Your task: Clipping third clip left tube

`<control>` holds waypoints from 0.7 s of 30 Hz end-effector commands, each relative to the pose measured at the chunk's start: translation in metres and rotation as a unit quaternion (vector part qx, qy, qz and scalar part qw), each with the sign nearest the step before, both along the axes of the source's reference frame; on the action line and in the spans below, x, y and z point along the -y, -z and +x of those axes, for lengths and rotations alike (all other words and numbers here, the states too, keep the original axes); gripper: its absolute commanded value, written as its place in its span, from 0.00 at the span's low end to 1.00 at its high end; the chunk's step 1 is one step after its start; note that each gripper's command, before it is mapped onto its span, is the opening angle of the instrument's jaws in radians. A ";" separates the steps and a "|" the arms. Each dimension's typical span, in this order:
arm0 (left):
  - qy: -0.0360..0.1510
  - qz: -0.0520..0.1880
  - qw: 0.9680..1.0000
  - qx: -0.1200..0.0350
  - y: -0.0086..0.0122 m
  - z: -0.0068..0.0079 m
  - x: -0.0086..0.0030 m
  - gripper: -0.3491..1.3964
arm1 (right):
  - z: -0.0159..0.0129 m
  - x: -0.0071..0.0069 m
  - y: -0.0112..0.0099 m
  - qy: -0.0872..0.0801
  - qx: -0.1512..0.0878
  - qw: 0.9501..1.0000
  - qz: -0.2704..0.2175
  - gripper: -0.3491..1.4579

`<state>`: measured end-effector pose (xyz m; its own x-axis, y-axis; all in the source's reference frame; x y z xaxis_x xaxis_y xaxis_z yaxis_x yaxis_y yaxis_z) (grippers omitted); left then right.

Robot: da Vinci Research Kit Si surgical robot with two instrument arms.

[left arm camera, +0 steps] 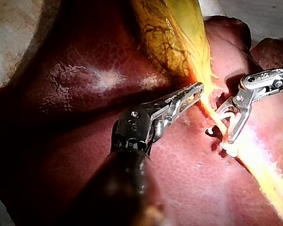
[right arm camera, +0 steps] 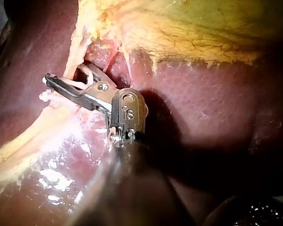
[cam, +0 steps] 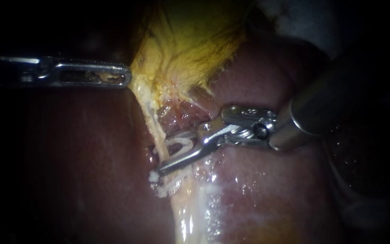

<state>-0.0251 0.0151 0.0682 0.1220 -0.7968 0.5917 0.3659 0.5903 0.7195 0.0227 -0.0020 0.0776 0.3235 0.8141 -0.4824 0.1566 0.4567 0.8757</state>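
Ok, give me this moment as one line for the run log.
left instrument: shut on gallbladder | right instrument: jaws open around tube | white clips: already on tube beside the jaws

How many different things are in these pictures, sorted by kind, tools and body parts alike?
Instruments: 2, the left instrument and the right instrument
Liver: 1
Gallbladder: 1
Tube: 1 clearly seen
Total: 5, not counting the small white clips, too unclear to tally
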 end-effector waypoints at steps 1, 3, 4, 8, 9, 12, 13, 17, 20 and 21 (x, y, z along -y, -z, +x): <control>0.000 0.000 1.000 0.000 0.0000 0.0000 0.0000 0.00 | 0.0002 0.0000 0.0001 0.001 -0.008 1.000 0.002 0.47; -0.001 0.000 1.000 0.001 0.0000 0.0000 0.0000 0.00 | 0.0006 0.0002 0.0003 0.001 -0.024 1.000 0.009 0.47; -0.001 0.000 1.000 0.001 0.0000 0.0000 0.0000 0.00 | 0.0007 0.0002 0.0004 0.001 -0.031 0.999 0.014 0.47; -0.001 0.000 1.000 0.001 -0.0001 0.0000 0.0000 0.00 | 0.0014 0.0002 0.0012 -0.004 -0.066 0.997 0.034 0.47; -0.001 0.000 1.000 0.001 -0.0001 0.0000 0.0000 0.00 | 0.0015 0.0002 0.0014 -0.005 -0.070 0.997 0.036 0.47; -0.001 0.000 1.000 0.001 -0.0001 -0.0001 0.0000 0.00 | 0.0020 -0.0001 0.0022 -0.026 -0.076 0.996 0.041 0.47; -0.001 0.000 1.000 0.001 -0.0001 -0.0001 0.0000 0.00 | 0.0021 -0.0003 0.0025 -0.031 -0.077 0.996 0.042 0.47; -0.001 0.000 1.000 0.001 -0.0001 -0.0001 0.0000 0.00 | 0.0026 -0.0012 0.0034 -0.039 -0.084 0.995 0.049 0.47; -0.001 0.000 1.000 0.001 -0.0001 -0.0001 0.0000 0.00 | 0.0029 -0.0020 0.0038 -0.042 -0.083 0.994 0.051 0.47; -0.001 0.000 1.000 0.001 -0.0001 -0.0001 0.0000 0.00 | 0.0029 -0.0022 0.0039 -0.042 -0.083 0.994 0.052 0.47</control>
